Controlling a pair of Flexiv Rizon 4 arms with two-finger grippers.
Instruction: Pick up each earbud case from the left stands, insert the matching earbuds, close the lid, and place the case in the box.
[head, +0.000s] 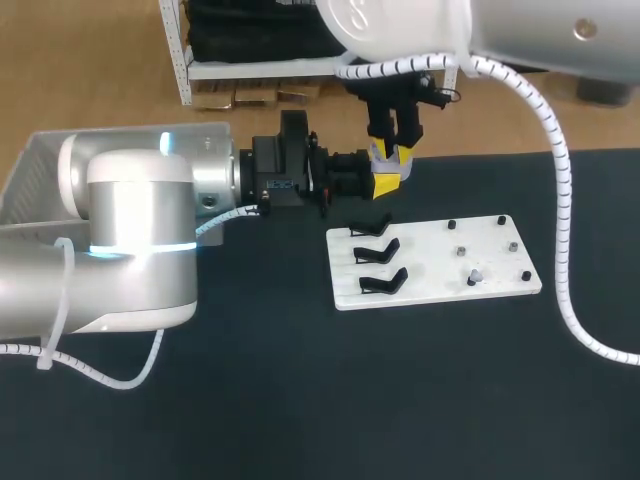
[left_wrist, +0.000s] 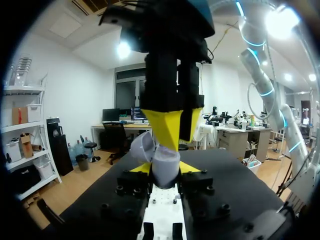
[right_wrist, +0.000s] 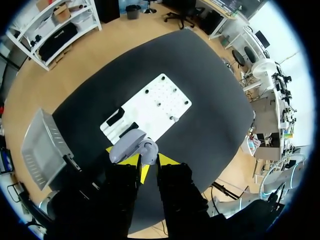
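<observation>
Left arm (head: 130, 240) level gripping case (left_wrist: 162, 165), right arm (head: 400, 30) vertical.

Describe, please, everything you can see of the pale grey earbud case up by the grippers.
The pale grey earbud case is a smooth, rounded, plastic-looking shell, its lid hinged open and tilted aside. It is held above the dark table, clasped from both sides by the yellow tips of the left gripper. The right gripper hangs directly over it; contact cannot be judged. Its inside is hidden.
</observation>
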